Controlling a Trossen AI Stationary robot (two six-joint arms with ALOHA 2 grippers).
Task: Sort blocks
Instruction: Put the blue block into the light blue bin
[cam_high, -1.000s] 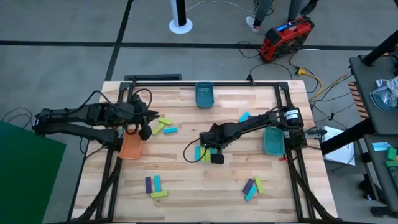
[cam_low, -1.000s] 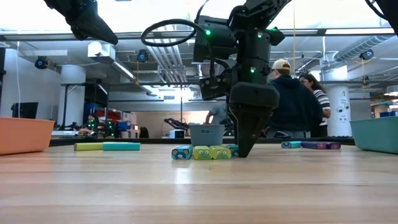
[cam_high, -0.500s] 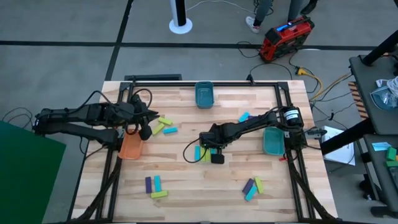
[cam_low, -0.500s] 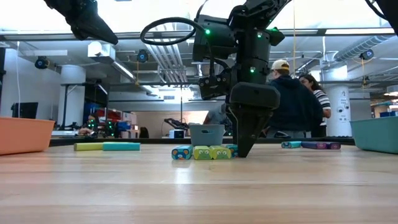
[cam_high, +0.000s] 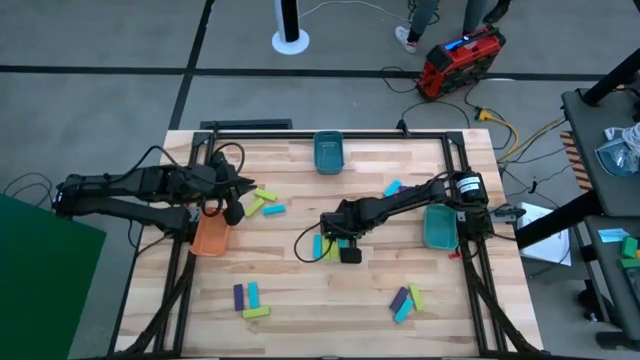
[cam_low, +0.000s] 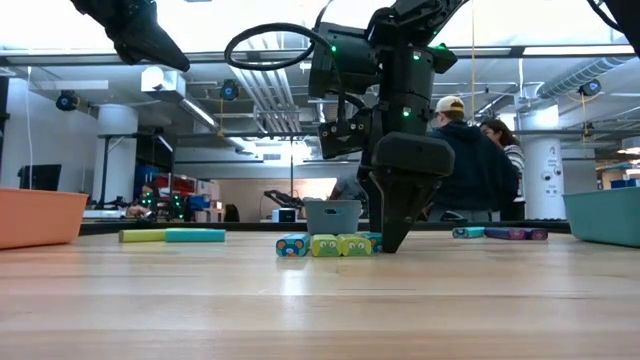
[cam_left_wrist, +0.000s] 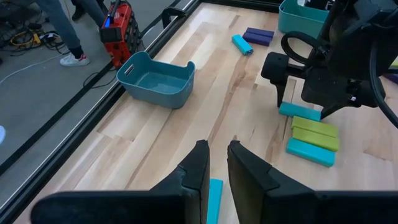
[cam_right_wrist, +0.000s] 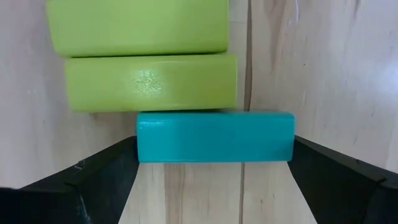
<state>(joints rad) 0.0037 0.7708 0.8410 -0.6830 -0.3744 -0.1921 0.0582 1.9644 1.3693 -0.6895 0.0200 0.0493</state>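
Cyan block (cam_right_wrist: 215, 137) lies lengthwise between your right gripper's (cam_right_wrist: 215, 186) wide-open fingers at mid-frame of the high view, touching two yellow-green blocks (cam_right_wrist: 151, 83) beside it, with nothing gripped. Your left gripper (cam_left_wrist: 214, 163) hangs at centre left above the orange bin (cam_high: 210, 236), its jaws nearly closed and empty. Other blocks lie scattered across the wooden table (cam_high: 300, 290).

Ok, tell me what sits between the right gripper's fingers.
One cyan block lies lengthwise between the open right gripper's fingers, with two green blocks beside it. The right wrist view shows it.
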